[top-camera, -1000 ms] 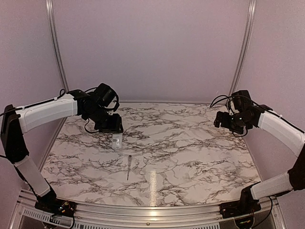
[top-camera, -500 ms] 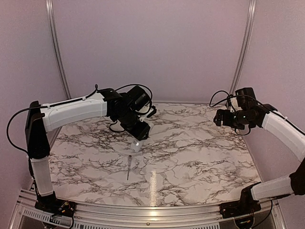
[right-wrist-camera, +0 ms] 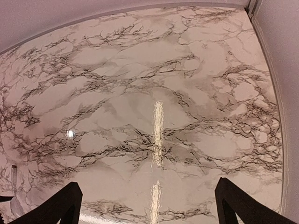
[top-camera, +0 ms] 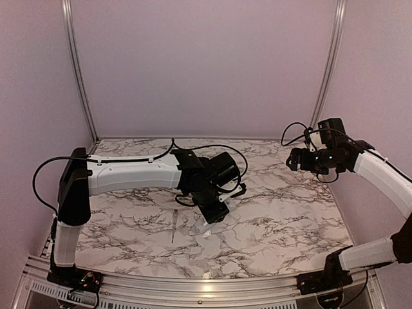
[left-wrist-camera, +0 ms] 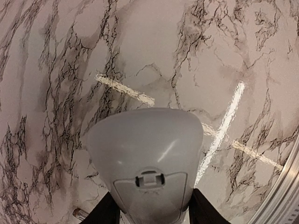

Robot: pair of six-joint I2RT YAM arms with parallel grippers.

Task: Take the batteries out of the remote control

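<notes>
Seen from above, the marble table (top-camera: 290,219) is bounded by an aluminium rail (top-camera: 193,283) along its near edge and by pale walls (top-camera: 206,64) on the other three sides. The left arm (top-camera: 129,175) is laid across to the near middle of the table. There the left gripper (top-camera: 210,221) is pinched on the remote control (top-camera: 203,228), a small white bar carried low over the marble; whether it touches cannot be told. A thin pen-like tool (top-camera: 174,225) lies just to its left. Open marble is left to the right and behind. The right gripper (top-camera: 297,158) is held high near the right wall, well apart from the remote control.

In the left wrist view, the remote control (left-wrist-camera: 145,144) is seen end-on between the dark fingers (left-wrist-camera: 106,212). It is pale and rounded, with a battery cover (left-wrist-camera: 149,196) outlined on its face and a small latch (left-wrist-camera: 149,179) at the cover's edge. The rail (left-wrist-camera: 289,186) is caught at lower right.

In the right wrist view, the fingers (right-wrist-camera: 60,205) are spread wide over the marble. The table's far and right edges are met by the walls.
</notes>
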